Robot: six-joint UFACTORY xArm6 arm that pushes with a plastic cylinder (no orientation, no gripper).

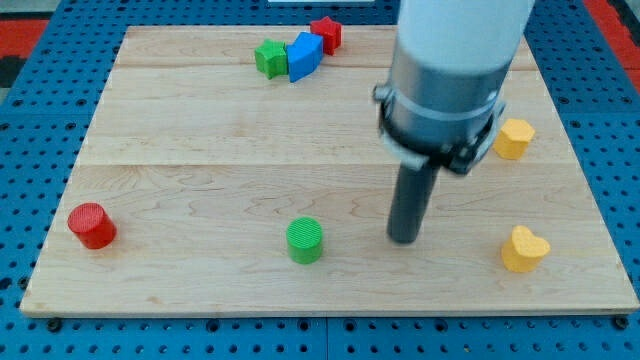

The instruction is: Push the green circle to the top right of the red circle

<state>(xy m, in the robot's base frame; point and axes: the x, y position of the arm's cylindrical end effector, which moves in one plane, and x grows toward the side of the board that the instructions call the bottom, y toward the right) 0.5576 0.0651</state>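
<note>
The green circle sits on the wooden board near the view's bottom, about centre. The red circle sits far to its left near the board's left edge. My tip rests on the board to the right of the green circle, at about the same height in the view, with a gap between them.
At the view's top a green star, a blue block and a red star lie clustered together. A yellow block lies at the right edge, a yellow heart at the bottom right. The arm's grey body covers the upper right.
</note>
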